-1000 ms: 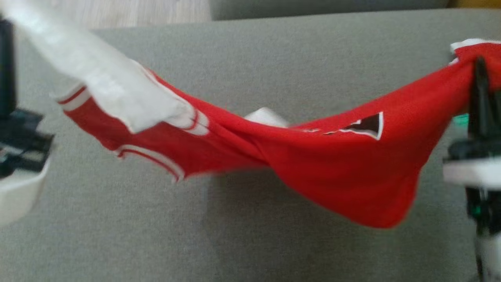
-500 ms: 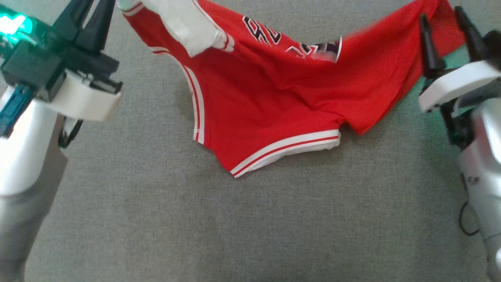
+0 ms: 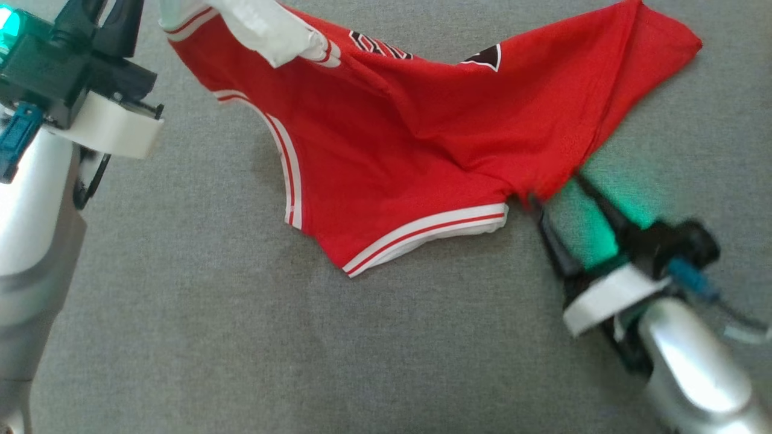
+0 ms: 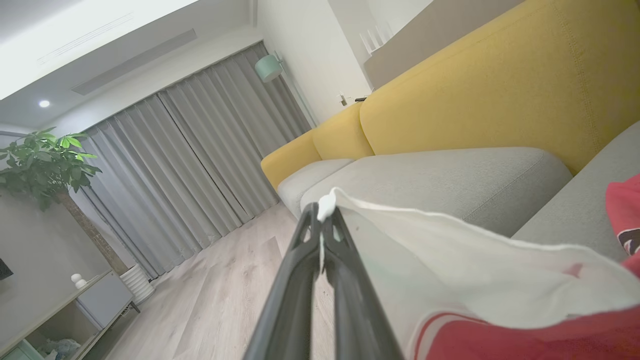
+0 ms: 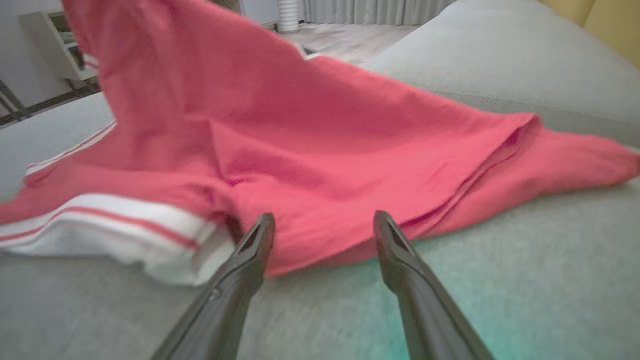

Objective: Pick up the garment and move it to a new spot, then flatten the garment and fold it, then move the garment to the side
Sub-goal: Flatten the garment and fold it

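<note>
The red garment (image 3: 410,144) with white striped trim lies spread on the grey sofa cushion (image 3: 241,361), its upper left part lifted. At the top left, my left gripper (image 3: 99,7) is shut on the white edge of the garment (image 4: 450,250); its fingertips (image 4: 320,220) pinch the cloth. My right gripper (image 3: 556,190) stands open at the garment's lower right edge, pointing up and left. In the right wrist view the right gripper (image 5: 322,220) has its fingers (image 5: 255,240) apart, low over the cushion and just at the edge of the garment (image 5: 325,150), with nothing held.
A yellow sofa backrest (image 4: 475,90) rises behind the grey cushions. Beyond the sofa's end lie a wooden floor (image 4: 225,280), grey curtains (image 4: 190,165), a potted plant (image 4: 45,165) and a low cabinet (image 4: 75,310). Bare cushion spreads in front of the garment.
My right gripper has let go of the garment's right corner and dropped to its lower right edge. The right side now lies on the cushion. The left gripper keeps its hold.
</note>
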